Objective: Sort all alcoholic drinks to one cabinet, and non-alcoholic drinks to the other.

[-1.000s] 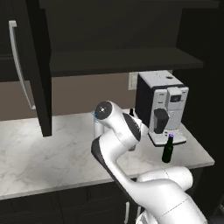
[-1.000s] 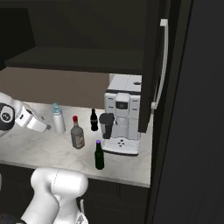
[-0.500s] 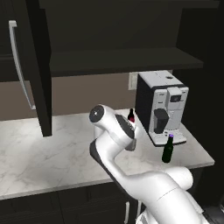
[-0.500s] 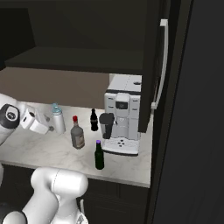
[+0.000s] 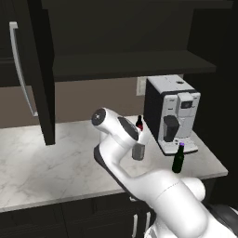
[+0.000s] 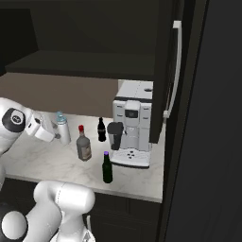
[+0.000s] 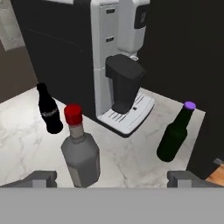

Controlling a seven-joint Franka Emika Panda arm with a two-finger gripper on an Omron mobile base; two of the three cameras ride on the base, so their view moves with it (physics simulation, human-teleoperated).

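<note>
Approach step: your claw [image 7: 111,177] spread wide, empty. Liquor bottle [image 7: 80,151] just ahead, toward left fingertip; beer bottle [image 7: 174,133] ahead right; cola bottle [image 7: 48,110] beyond. Next, centre on liquor bottle, advance, then pinch.

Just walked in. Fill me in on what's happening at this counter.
The robot's hand is open and holds nothing. It is aimed at the liquor bottle on the marble counter. The cola bottle, green beer bottle and white flask also stand on the counter near the coffee machine. The upper cabinets are open, and no drink is put away yet.
</note>
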